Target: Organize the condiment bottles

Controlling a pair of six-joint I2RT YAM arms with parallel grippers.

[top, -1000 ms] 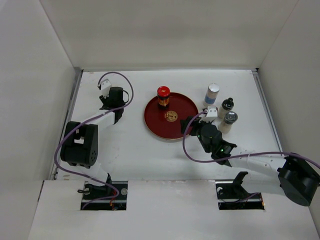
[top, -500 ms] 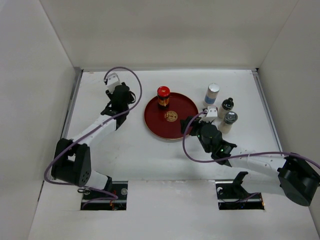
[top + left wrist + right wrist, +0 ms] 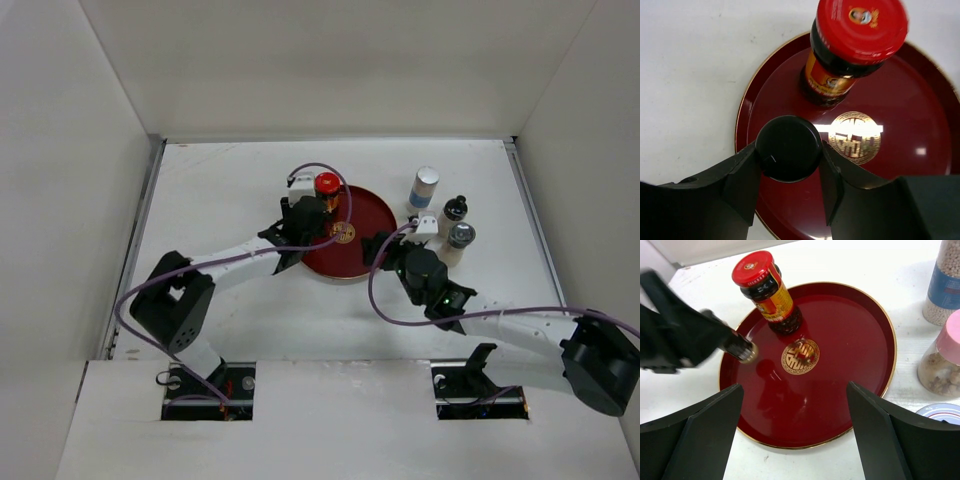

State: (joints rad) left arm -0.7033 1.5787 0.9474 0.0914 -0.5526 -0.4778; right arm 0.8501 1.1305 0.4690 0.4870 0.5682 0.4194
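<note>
- My left gripper is clenched on a black-capped bottle, one finger on each side of it just below the cap.
- That bottle hangs over the left part of the round dark-red tray; I cannot tell whether its base touches the tray floor.
- My right gripper is released, its fingers spread wide with nothing between them, raised by the tray's right edge.
- Beyond the bottle I hold, the gold emblem marks the tray's middle.
- Just past the emblem a red-capped jar stands upright on the far half of the tray.
- To the right of the tray, on the white table, a pink-capped jar stands near the rim.
- A grey-capped shaker and a second black-capped bottle stand close together there.
- Farthest back in that group stands the tall white bottle with a blue band, upright.
</note>
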